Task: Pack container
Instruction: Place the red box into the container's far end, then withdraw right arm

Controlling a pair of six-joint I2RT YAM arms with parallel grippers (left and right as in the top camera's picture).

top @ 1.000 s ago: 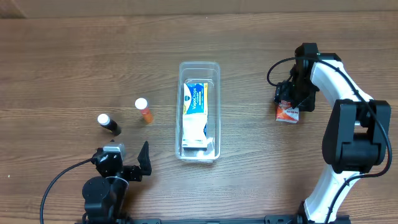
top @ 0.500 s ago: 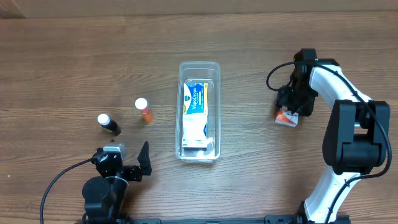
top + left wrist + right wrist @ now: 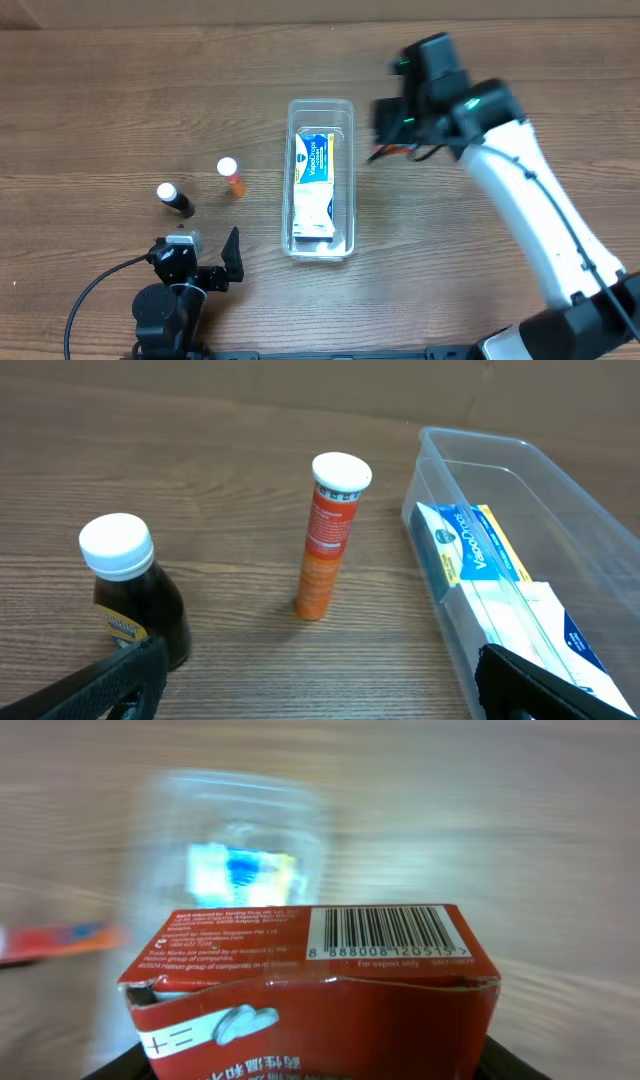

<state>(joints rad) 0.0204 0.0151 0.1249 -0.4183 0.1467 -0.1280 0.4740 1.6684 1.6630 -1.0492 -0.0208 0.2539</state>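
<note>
Container: the container sat at mid-surface, open top up, to the right of the two bottles and just beside the right arm's wrist.
Long axis: it ran straight away from the robot, one short end near and one far.
Contents: a VapoDrops box and a white pack lay flat and lengthwise, probably because the narrow width allowed no other way.
Right arm: the right arm reached over the surface, its wrist blurred, just right of the container's far half.
Right jaws: they were closed on a red carton, barcode face up; the carton was held clear of the surface, apparently for lowering in.
Left jaws: they were spread wide, held nothing and were low by the near edge.
Unpacked: an orange tube and a dark bottle stood upright and apart, left of the container.
</note>
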